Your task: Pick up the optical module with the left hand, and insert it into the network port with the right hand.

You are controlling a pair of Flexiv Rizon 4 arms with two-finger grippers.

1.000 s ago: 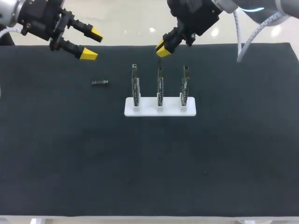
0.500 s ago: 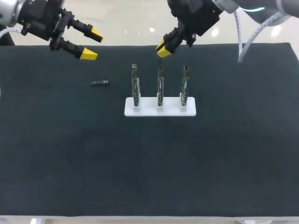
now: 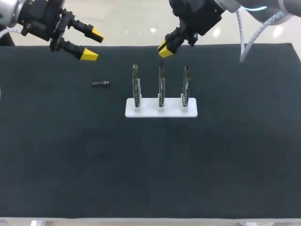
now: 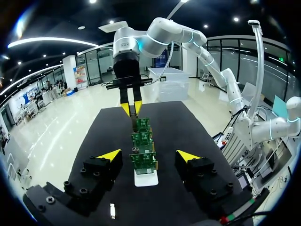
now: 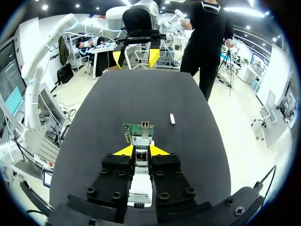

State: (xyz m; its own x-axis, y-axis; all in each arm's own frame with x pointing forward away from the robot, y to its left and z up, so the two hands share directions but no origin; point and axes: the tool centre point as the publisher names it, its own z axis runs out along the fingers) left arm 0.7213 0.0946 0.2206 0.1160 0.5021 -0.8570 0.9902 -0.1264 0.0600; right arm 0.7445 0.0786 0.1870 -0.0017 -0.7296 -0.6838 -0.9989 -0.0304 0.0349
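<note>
One module (image 3: 100, 83) lies flat on my mat (image 3: 141, 165), left of three upright boards (image 3: 161, 89), long axis pointing across toward them; left gripper (image 3: 92, 44) hangs beyond it, fingers spread; right gripper (image 3: 164, 48), pinched on a small dark module, hovers behind the boards.

Black end effectors (image 3: 92, 44) (image 3: 164, 48), yellow tips (image 3: 88, 55)

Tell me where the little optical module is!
In the head view, the optical module lies flat on the black table, just left of the white stand, on the side nearest the left hand.
</note>
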